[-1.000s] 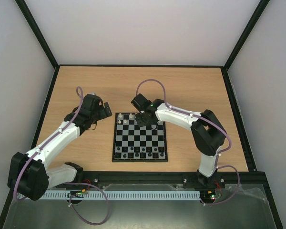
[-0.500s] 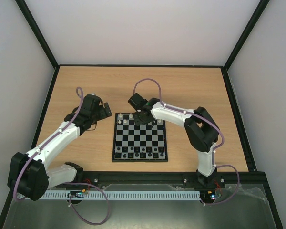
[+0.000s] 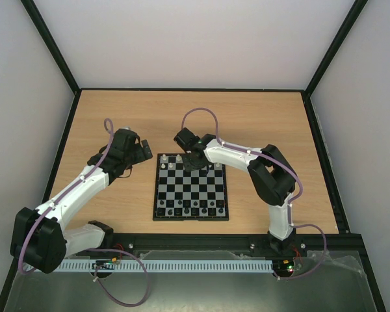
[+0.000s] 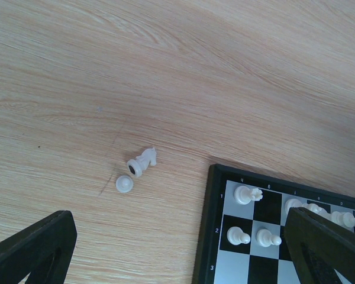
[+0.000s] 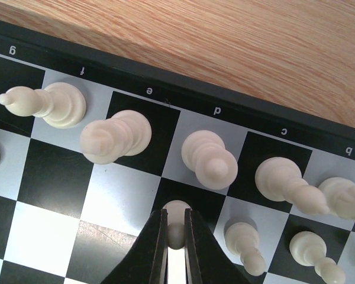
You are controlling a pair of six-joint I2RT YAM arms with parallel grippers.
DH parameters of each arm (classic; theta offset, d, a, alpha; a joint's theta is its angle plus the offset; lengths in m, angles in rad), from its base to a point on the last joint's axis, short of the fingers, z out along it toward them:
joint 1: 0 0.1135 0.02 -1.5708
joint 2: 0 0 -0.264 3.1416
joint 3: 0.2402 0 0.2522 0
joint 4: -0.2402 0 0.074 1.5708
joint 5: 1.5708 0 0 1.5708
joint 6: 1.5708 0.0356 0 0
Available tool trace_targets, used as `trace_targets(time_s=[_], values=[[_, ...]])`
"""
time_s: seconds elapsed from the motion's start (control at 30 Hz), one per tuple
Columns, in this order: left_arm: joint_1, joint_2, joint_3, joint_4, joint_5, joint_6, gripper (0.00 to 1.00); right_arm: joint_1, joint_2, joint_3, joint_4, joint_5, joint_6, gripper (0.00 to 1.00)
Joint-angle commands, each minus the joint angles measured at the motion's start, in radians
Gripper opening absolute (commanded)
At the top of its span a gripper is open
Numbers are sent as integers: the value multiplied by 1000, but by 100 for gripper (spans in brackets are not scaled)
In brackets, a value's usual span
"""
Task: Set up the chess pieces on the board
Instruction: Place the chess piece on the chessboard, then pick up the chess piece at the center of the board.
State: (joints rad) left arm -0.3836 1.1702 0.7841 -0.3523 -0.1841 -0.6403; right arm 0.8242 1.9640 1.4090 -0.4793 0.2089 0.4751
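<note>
Chess pieces (image 5: 210, 157): whitish; they stand in the far rows of the board (image 3: 190, 188), most of them in the back row by the letters on the border.
Held piece: one pawn (image 5: 176, 234) is between the fingers of the right gripper (image 5: 175, 220), over a black square of the second row, under the letter d.
Right gripper: closed tight on the pawn, with only the thin pawn between the jaws.
Right wrist view: it shows the grip and the tall pieces from f to b. From above, the arm covers this place.
Loose pieces: a knight (image 4: 143, 161) lies on its side on the table (image 4: 165, 71), and a small round piece (image 4: 124, 184) is just beside it. Both are off the board, near its corner.
Left wrist view: only here can these two pieces be seen; from above they cannot be made out.
Left gripper (image 4: 180, 219): wide open and holding nothing; it hangs over the table next to the board's far left corner.
Black pieces (image 3: 194, 208): in the near rows, seen only from above.
</note>
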Motion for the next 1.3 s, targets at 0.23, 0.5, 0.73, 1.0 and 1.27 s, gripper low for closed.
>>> trace_targets(time_s=[0.23,0.5,0.73,1.0,1.27], values=[[-5,-24,-4,-17,-9,-8,99,3,-18,1,-28,-8,-11,16],[-5,-36,3,-29,-11,-12,99,3,-106,-37,-15,-79,-15,19],[-5,-26,27,-31,-11,1,100,4,-303,-67,-16,-123,-29,30],[-5,-39,78,-101,-44,18,99,-8,-516,-166,-25,-26,-50,44],[-5,-82,64,-132,-40,-8,99,-214,-631,-281,-1,-56,-39,99]])
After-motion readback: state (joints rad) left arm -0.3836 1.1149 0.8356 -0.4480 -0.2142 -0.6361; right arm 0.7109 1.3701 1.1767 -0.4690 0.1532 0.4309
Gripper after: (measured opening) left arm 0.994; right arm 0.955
